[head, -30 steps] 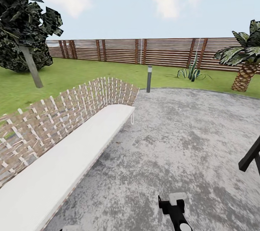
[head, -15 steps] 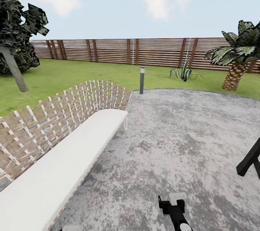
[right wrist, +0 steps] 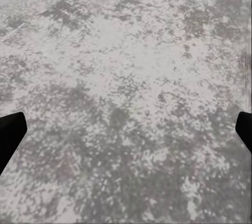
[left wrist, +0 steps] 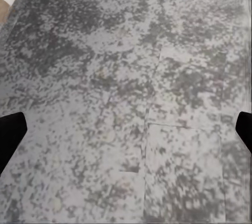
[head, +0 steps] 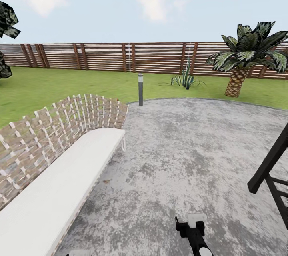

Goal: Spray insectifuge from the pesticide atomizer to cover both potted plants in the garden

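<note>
The pesticide atomizer and the two potted plants are out of view. I face the garden's round grey stone patio (head: pixel 192 148), with lawn (head: pixel 48 84) and a slatted wooden fence (head: pixel 120 58) behind it. The left wrist view looks down on bare patio stone; my left gripper (left wrist: pixel 126 135) is open, its black fingertips (left wrist: pixel 9 132) wide apart with nothing between them. My right gripper (right wrist: pixel 126 132) is open in the same way over the stone. Part of my right arm (head: pixel 193 228) shows at the bottom of the head view.
A curved wicker bench with a white cushion (head: pixel 60 192) runs along the left. A grey bollard lamp (head: pixel 140 89) stands at the patio's far edge, with a spiky agave (head: pixel 185 79) and a palm (head: pixel 240 64) beyond. A black slanted frame (head: pixel 272 168) juts in at right.
The whole head view has slid leftward, so the camera has turned right. The palm and the black frame show more fully and the dark tree at left has nearly left the picture.
</note>
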Available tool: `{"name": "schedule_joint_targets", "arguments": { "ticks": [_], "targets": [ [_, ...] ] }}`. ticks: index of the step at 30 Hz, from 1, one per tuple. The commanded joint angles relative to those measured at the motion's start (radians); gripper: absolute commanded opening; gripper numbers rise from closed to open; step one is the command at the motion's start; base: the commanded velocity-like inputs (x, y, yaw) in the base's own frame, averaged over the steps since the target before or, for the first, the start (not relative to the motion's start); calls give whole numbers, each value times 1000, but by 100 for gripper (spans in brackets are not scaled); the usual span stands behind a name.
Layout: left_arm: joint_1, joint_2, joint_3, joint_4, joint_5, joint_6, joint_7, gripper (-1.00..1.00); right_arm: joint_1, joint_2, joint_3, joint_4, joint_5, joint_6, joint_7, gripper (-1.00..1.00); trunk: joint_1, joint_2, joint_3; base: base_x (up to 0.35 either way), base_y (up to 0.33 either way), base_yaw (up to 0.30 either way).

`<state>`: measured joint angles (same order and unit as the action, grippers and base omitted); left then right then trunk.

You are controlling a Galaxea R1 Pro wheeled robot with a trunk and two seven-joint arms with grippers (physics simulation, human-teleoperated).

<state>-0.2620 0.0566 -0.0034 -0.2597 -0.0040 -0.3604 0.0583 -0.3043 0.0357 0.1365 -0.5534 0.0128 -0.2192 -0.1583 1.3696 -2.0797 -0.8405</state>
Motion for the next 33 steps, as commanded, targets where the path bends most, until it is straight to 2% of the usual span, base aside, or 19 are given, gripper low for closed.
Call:
{"name": "schedule_joint_targets", "arguments": {
  "ticks": [1,18,33],
  "targets": [
    [0,0,-1,0,-1,-3,3,100,-1,0,6,1,1,-2,-9,100,0,0,-1,338,-14,-263],
    [0,0,1,0,1,-3,3,100,-1,0,6,1,1,-2,-9,100,0,0,-1,334,-77,-260],
    [0,1,2,0,1,-3,3,100,-1,0,7,1,2,-2,-8,100,0,0,-1,337,-2,-25]
  ]
}}
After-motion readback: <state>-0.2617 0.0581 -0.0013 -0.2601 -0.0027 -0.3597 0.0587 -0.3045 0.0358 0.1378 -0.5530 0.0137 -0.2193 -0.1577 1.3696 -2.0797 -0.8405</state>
